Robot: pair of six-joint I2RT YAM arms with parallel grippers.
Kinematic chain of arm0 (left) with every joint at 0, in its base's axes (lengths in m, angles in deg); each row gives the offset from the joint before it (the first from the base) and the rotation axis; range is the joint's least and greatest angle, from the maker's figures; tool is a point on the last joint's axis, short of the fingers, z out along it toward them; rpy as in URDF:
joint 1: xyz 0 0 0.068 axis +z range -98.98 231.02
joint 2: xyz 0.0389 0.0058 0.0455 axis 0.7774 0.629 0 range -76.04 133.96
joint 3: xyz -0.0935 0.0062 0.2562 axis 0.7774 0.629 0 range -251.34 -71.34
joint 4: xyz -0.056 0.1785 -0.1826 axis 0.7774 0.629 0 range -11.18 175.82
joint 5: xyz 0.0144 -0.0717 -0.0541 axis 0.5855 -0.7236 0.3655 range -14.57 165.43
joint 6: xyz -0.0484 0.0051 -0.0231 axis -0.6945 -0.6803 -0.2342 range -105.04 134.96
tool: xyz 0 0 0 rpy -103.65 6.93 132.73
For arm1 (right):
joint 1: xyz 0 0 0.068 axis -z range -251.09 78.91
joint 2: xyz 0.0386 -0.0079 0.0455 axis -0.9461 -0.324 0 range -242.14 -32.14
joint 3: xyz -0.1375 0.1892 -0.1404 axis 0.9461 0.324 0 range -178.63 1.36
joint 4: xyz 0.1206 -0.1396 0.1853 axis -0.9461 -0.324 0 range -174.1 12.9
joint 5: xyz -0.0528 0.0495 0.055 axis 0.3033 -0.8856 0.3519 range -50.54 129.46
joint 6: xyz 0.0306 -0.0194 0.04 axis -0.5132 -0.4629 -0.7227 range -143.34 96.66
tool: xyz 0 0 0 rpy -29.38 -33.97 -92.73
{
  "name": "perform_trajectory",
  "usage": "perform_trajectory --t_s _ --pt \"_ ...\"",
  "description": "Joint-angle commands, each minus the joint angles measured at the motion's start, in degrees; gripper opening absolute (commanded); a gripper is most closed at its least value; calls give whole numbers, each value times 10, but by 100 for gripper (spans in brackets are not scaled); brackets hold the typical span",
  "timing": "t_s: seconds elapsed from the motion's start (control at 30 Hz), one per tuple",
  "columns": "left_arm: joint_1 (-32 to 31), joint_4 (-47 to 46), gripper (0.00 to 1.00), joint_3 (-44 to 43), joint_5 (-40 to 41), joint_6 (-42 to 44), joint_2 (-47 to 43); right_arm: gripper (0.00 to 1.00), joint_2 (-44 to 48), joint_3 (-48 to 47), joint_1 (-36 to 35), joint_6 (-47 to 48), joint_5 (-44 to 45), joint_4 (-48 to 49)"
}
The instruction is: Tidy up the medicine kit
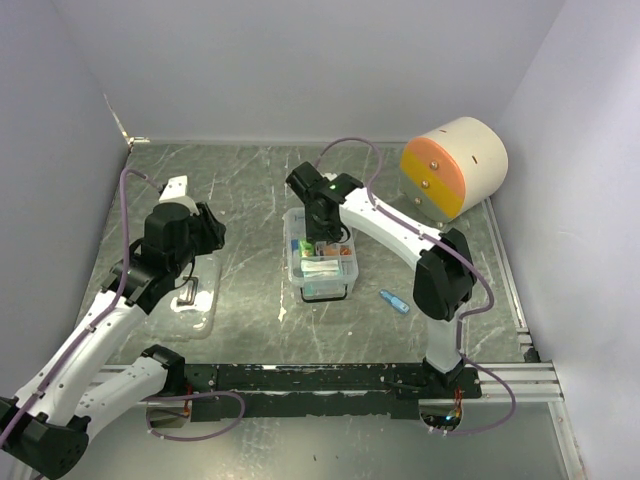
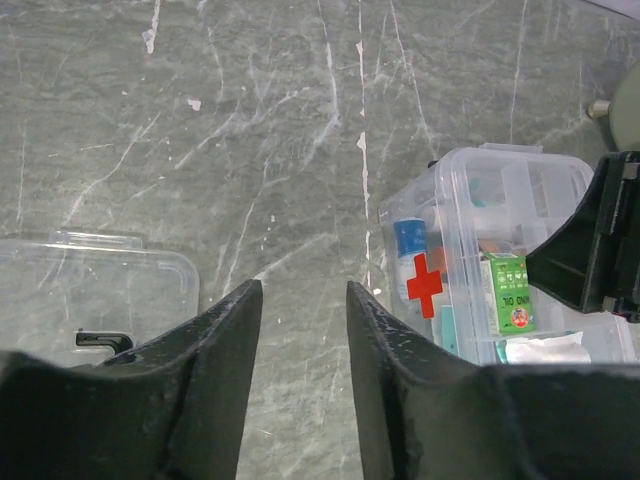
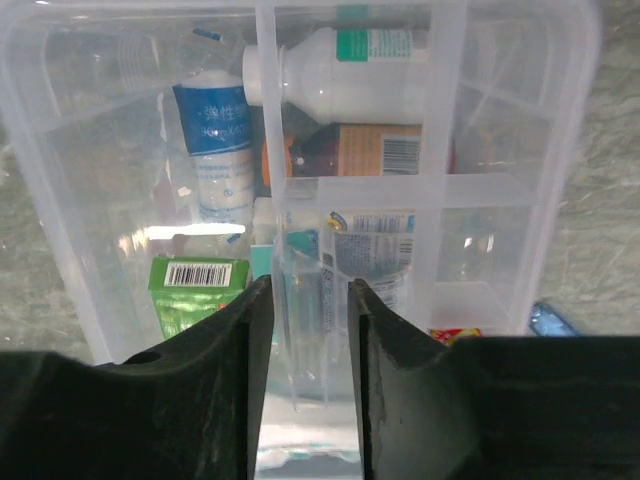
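So the lid (image 2: 120, 275) is parked on the table left of the medicine kit (image 1: 322, 262) and a touch nearer. The left gripper (image 2: 303, 290) is hung over it, jaws apart, nothing held. A small blue item (image 1: 395, 302) is left out, right of the kit. Over the kit, the right gripper (image 3: 310, 285) is set astride a wall of the divided tray (image 3: 470, 190); pinched or let go can't be told. Looks like the tray-seating step. Next, the lid probably needs to be grabbed by its black handle (image 2: 103, 340) and lined up squarely over the kit.
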Motion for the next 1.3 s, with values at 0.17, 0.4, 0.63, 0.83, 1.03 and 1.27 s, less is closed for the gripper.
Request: perform_trajectory --t_s 0.17,0.4,0.63,0.83,1.03,1.27 --pt "-2 -5 64 2 -9 -12 19 46 104 9 5 -4 26 21" --pt "-2 25 78 -2 21 -11 73 46 168 78 7 9 59 78" --pt "-2 75 79 2 47 -44 173 45 308 253 7 19 68 228" --pt "8 97 85 26 95 -99 216 44 376 341 7 23 55 282" --pt "73 71 95 65 33 -126 209 44 404 384 7 49 32 308" --pt "82 105 98 80 84 -170 221 44 425 411 7 67 17 331"
